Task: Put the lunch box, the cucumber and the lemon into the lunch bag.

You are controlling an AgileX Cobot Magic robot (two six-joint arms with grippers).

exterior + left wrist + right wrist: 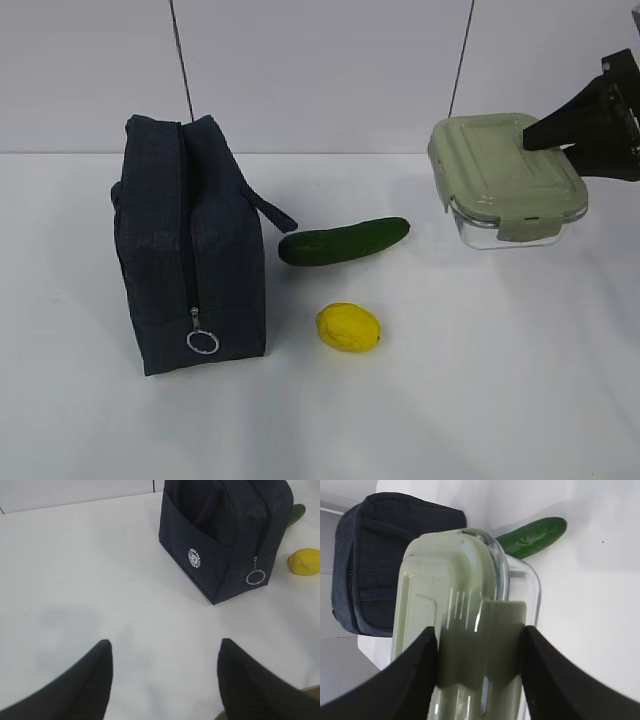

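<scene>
At left of the exterior view: lunch bag (190, 250), upright on the white table (480, 400), zipper run down to its silver ring pull (202, 342) and seemingly closed, so likely needing opening before anything goes in. At upper right: lunch box (505, 180), raised clear of the table and tilted, pinched at one end of its pale green lid by the right gripper (560, 140). Near centre, just right of the bag: cucumber (344, 241), flat on the table, untouched. Below it, lower centre: lemon (348, 327), also on the table.

Judged progress: nothing inside the bag yet; box lifted only, all three items left to pack.

Right arm entering from the upper right edge, jaws reaching leftward; in the right wrist view, one finger (410, 680) pressed against the lid's top, the other against the box's opposite side. Left gripper (165, 655) spread and empty at the bottom of the left wrist view, hovering over bare table, bag ahead at upper right.
</scene>
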